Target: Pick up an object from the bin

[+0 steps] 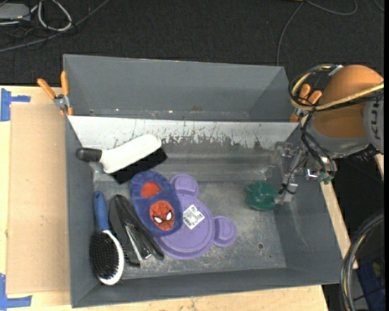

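My gripper [288, 185] hangs low at the right side of the bin, close to the right wall. Just to its left lies a small dark green rounded thing [262, 197], touching or nearly touching the gripper's tip. I cannot tell whether the gripper has hold of it. Further left a purple mouse-head-shaped plate [204, 229] lies flat on the floor with a small white tag on it.
A blue Spider-Man pouch [155, 203] rests on the plate's left part. A white and black brush [129, 153] lies at the back left. A black stapler [133, 232] and a blue-handled hairbrush [106, 254] lie at the front left. The arm's orange cover is above the right rim.
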{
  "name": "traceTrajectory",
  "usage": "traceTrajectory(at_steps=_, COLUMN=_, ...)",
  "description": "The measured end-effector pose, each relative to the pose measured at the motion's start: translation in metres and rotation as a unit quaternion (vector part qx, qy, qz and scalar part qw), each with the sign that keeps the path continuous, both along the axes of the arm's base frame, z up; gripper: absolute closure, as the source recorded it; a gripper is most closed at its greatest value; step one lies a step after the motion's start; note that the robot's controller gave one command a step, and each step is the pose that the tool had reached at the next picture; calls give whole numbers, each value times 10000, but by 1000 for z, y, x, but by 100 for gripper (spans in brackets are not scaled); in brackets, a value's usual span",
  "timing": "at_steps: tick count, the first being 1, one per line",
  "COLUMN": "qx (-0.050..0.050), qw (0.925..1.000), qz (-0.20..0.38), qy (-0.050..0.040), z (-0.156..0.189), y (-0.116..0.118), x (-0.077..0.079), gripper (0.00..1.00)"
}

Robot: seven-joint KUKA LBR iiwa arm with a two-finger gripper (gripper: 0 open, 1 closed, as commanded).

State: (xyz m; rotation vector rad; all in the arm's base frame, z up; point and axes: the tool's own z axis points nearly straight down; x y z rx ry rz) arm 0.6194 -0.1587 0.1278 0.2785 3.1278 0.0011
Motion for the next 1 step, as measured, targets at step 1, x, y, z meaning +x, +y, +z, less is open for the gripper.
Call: traceTrajectory(at_steps=1, qx=23, qw=9934, qz=1149, qy=6, z=-49, y=15, x=1, gripper=0)
